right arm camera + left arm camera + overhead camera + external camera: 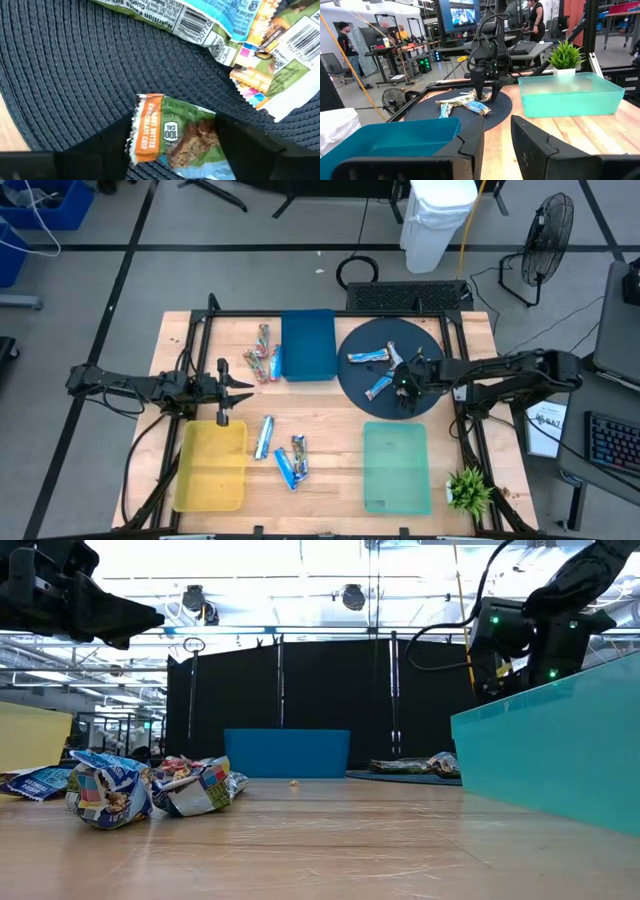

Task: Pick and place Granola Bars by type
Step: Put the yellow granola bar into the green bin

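**Currently: right gripper over a bar on the round mat**

From my station, the left gripper [240, 388] hangs released above the yellow tray [211, 466], which looks bare inside. Just beside it, loose Granola Bars [282, 454] lie on the worktop [330, 450], with another cluster [262, 355] against the blue tray [308, 345]; I see nothing in that tray. On the dark round mat [352, 380] lie more bars. The right gripper [400, 377] sits over a green-and-orange bar [175, 135], fingers apart on either side, not clenched. The teal tray [396, 468] looks bare, near the worktop's front edge. Loose bars lie on the wood between the two front trays.
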Available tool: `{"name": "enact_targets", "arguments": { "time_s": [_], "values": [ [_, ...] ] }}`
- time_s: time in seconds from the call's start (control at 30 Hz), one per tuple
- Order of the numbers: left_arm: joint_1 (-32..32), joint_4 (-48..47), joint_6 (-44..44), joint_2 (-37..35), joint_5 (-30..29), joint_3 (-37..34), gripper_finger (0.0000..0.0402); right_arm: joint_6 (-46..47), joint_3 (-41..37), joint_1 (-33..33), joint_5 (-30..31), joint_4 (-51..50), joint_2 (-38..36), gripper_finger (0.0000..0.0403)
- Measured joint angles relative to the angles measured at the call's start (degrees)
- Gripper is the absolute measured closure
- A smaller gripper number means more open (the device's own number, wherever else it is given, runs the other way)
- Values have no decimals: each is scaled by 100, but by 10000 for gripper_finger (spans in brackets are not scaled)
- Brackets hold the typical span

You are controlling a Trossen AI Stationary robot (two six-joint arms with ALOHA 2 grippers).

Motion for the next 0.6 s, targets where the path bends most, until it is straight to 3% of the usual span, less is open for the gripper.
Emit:
{"name": "enact_targets", "arguments": {
  "time_s": [0.13, 0.33, 0.6],
  "values": [
    [0, 0, 0, 0, 0, 0, 300, 167, -2, -2, 15, 50, 36, 221],
    [0, 0, 0, 0, 0, 0, 300, 219, -27, -2, 43, 15, -319, 377],
    [-1, 2, 0, 2, 0, 0, 300, 224, 55, 288, -296, 126, -1239, 393]
  ]
}}
